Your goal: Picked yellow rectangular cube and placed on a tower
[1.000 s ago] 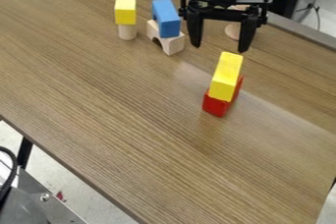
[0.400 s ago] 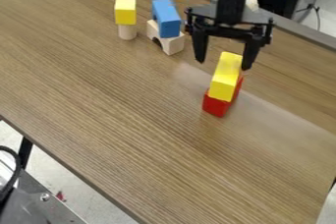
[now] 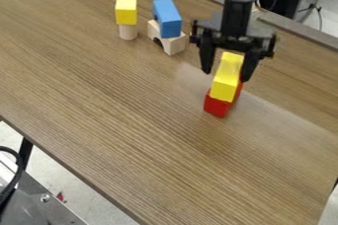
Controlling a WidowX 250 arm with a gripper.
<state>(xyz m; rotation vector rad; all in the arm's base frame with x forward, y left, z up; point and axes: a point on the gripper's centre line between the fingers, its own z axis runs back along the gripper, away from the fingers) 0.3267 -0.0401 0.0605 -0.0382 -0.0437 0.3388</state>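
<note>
Over the upper right part of the table [image 3: 132,120], the black arm [image 3: 239,7] was seen to be extended in from the top edge of the view, its wrist held close to upright. The gripper [image 3: 226,75] was pointed downward at the end of it, its crossbar set roughly level, with the right-hand finger in view placed slightly lower than the other. The fingers were spread, one positioned at each side of the upper end of the long yellow block [image 3: 226,82]. A gap was noted at the left of the block; whether contact was made at the right could not be determined.

The long yellow block was supported lengthwise on a red block [image 3: 216,106]. To the left, a blue block [image 3: 167,19] was borne by a wooden arch [image 3: 174,45], and beside these a small yellow block [image 3: 126,12] was stacked on a wooden cylinder [image 3: 128,32].
</note>
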